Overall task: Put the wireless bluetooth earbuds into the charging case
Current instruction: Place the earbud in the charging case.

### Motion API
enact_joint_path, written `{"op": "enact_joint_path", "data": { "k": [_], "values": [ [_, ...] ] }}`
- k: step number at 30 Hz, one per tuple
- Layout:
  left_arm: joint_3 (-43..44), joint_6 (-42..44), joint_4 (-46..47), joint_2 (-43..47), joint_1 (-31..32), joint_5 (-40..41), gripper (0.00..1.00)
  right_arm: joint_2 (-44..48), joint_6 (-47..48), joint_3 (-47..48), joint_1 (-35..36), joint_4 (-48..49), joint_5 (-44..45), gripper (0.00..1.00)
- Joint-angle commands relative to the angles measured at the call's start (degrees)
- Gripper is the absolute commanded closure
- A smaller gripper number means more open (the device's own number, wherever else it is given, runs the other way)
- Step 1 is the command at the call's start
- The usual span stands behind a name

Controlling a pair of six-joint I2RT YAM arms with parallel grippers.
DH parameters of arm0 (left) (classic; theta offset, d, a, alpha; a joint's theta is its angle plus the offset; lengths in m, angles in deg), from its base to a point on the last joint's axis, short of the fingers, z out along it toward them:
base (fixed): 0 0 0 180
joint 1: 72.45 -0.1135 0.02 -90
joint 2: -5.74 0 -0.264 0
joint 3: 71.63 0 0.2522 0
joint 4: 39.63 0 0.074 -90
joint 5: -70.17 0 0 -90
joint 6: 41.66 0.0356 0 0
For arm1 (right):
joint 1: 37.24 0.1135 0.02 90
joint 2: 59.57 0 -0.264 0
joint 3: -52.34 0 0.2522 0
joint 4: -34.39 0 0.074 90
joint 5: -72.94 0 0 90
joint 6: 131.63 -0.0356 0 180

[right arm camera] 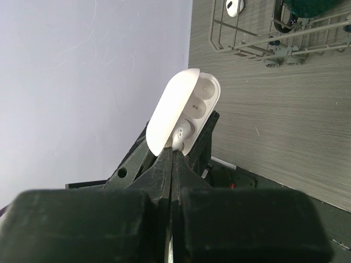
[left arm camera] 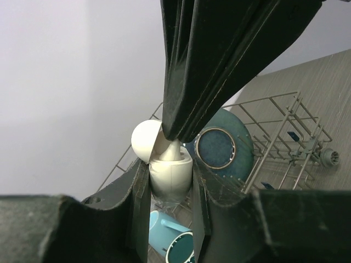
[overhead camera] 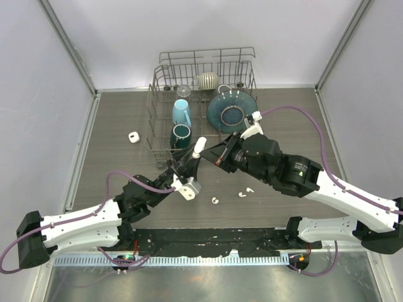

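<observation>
**pk_bench:** So where are we at with this one? Which arm is doing what?

**yam_two:** We've got the charging case up off the tabletop, clamped by its lower body in the left tool, which is closed almost all the way around it. The lid is flipped open, and the open mouth faces our right arm. The right tool is pinched fully shut on one earbud, tip to tip with the case.

**pk_bench:** Is it lined up?

**yam_two:** Pretty much, we think. From above, the case sits just left of the right tool's tip and slightly further out. The earbud's stem runs along the line of the fingers, its head toward the nearer socket. In the right wrist view its head looks already at that socket, while the one farther from the fingers looks empty. We can't tell whether it's fully seated.

**pk_bench:** And the rest?

**yam_two:** What look like three loose earbuds lie on the tabletop, close in front of the right arm and well apart from the case. That makes the right arm the nearer one for the next pick. The dish rack sits behind all this and isn't involved.
</observation>
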Motion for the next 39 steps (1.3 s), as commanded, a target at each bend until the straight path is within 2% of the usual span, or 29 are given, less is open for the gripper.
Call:
{"op": "enact_joint_path", "data": {
  "k": [1,18,36,39],
  "values": [
    [1.2,1.8,6.3,0.2,0.7,-0.1,1.0,0.2,-2.2,3.5,-0.3,-1.2,1.0,0.99],
    [1.1,2.8,8.5,-1.2,0.7,2.1,1.0,-1.0,-3.3,6.0,0.2,-4.9,2.5,0.99],
    [0.8,1.8,8.3,0.7,0.8,-2.5,1.0,-4.0,-5.8,3.7,0.2,0.0,-0.4,0.99],
    [0.7,0.7,8.3,1.3,0.8,-2.8,1.0,-2.6,-3.4,0.3,0.2,6.7,-1.5,0.99]
  ]
}}
